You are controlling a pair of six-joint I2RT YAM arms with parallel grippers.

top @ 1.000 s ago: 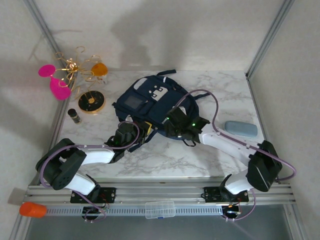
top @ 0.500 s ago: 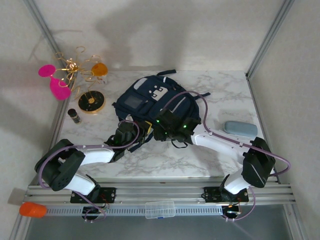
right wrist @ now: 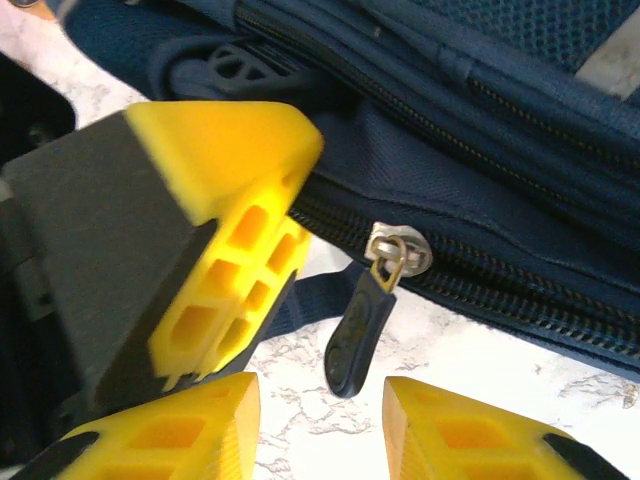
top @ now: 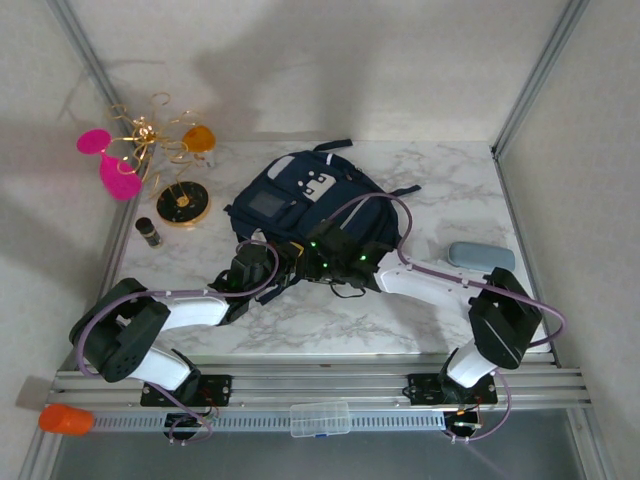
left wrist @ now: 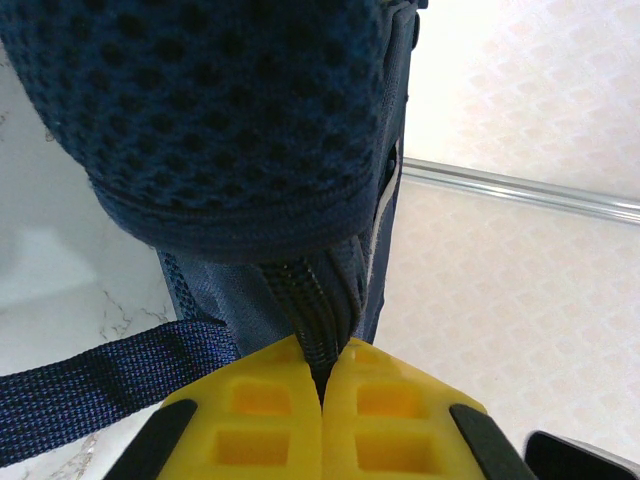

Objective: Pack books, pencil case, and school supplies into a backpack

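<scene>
we are clamping our left tool (left wrist: 322,385) on the ribbed zip tape (left wrist: 318,310) of the navy mesh backpack (top: 310,200), mid marbled counter (top: 330,320); our right tool (right wrist: 320,398) is gaping around its oval zip pull (right wrist: 355,335).

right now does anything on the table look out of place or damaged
Nothing looks damaged or spilled. The backpack lies askew on the table, and the pencil case sits apart near the right edge, not yet packed.
</scene>
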